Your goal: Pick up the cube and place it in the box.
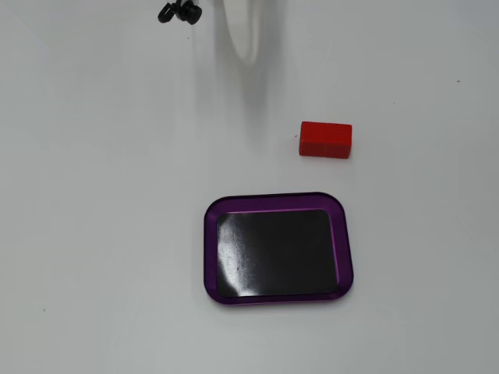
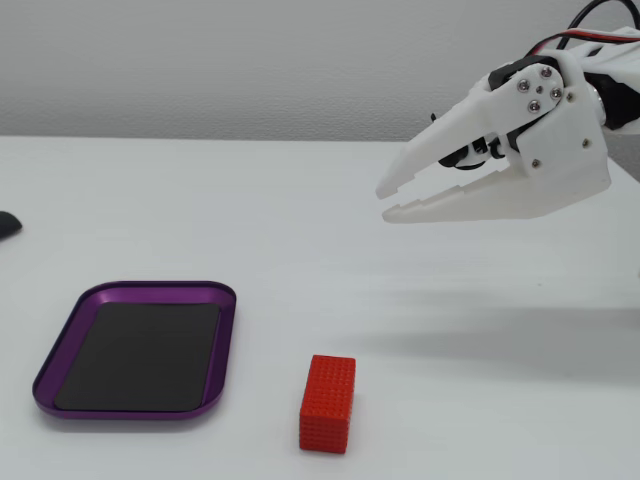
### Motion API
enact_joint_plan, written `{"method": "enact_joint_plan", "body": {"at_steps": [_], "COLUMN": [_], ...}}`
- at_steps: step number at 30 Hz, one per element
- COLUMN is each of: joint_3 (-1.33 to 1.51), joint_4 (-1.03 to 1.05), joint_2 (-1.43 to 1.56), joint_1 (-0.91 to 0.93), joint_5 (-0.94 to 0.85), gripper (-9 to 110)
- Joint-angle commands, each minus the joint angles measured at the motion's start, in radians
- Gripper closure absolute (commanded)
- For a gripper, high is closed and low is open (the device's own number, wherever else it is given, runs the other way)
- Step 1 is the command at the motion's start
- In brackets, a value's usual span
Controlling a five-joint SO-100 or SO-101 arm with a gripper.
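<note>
The red cube [image 1: 326, 139] lies flat on the white table, a little beyond the upper right corner of the box in a fixed view. In another fixed view the cube [image 2: 328, 403] lies to the right of the box. The box [image 1: 273, 300] is a purple-rimmed tray with a shiny black bottom and is empty; it also shows at the left in the side-on fixed view [image 2: 150, 291]. My white gripper [image 2: 388, 201] hangs in the air well above and behind the cube. Its jaws are slightly apart and hold nothing. Only its tip [image 1: 243, 47] shows at the top edge.
A small black object [image 1: 179, 13] lies at the table's top edge, and another shows at the far left edge in the side-on fixed view [image 2: 5, 225]. A grey wall stands behind the table.
</note>
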Motion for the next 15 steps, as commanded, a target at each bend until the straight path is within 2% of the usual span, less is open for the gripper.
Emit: {"method": "enact_joint_plan", "body": {"at_steps": [1,15], "joint_3": [0.006,0.006], "joint_4": [-0.014,-0.067], "joint_2": [0.021,0.020], "joint_1": [-0.005,0.003], "joint_5": [0.017,0.002], "gripper": [102,102]}}
